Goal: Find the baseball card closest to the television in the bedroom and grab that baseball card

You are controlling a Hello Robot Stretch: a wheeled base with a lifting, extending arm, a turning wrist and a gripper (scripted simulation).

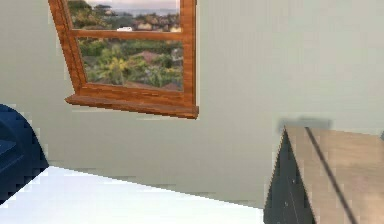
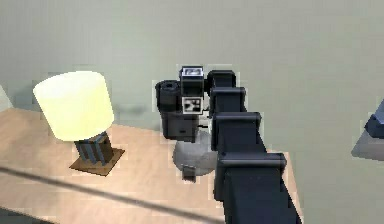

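A pale grey-green wall [image 1: 280,60] spans the back of both views. In the arm side view a light wooden tabletop [image 2: 140,185] runs across the lower half of the frame. What may be the same piece shows at the lower right of the forward view as a wooden top over a dark side. A white flat surface [image 1: 110,200], perhaps a bed, covers the forward view's lower left. Above it, at upper left, sits a wooden-framed window [image 1: 130,50] looking onto greenery.

The arm [image 2: 245,150] rises as a dark square bar from the bottom edge, right of the middle of the arm side view, up toward the centre. At centre left stands a lamp [image 2: 75,105] with a cream shade and a dark base on a brown square.

A dark blue rounded shape [image 1: 15,150] sits at the forward view's left edge, and a grey-blue corner [image 2: 372,135] at the arm side view's right edge.

The gripper [image 2: 180,128] hangs at the frame's centre, with the white marker squares on it. Just below it on the tabletop lies a small grey blob [image 2: 188,162]. Whether that is the baseball card cannot be told, nor whether the gripper grasps anything or is released.
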